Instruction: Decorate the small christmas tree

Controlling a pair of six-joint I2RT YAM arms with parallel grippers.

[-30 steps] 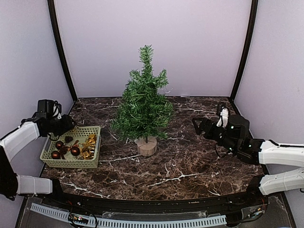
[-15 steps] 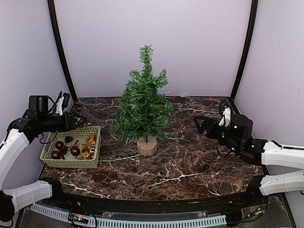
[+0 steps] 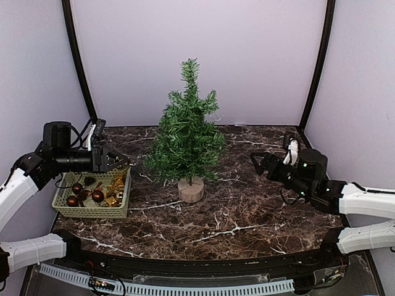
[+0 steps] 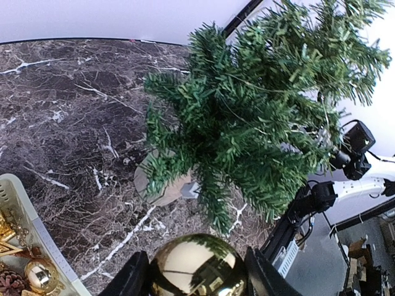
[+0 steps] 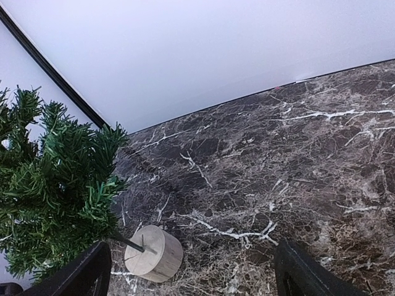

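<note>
Since the small christmas tree (image 3: 185, 139) is bristly branches on a thin trunk, it looks light, springy and easy to tip if a branch is pushed hard. The round wooden stump base (image 3: 190, 190) seems the firm place to steady it. The tree stands upright mid-worktop (image 3: 247, 216), a little nearer the front edge, its long axis vertical and its tip pointing up. The left gripper (image 3: 118, 161), over the far rim of the basket (image 3: 92, 211) by the left edge, clamps a shiny gold bauble (image 4: 197, 264). The right gripper (image 3: 259, 161) hangs wide and empty near the right edge.
</note>
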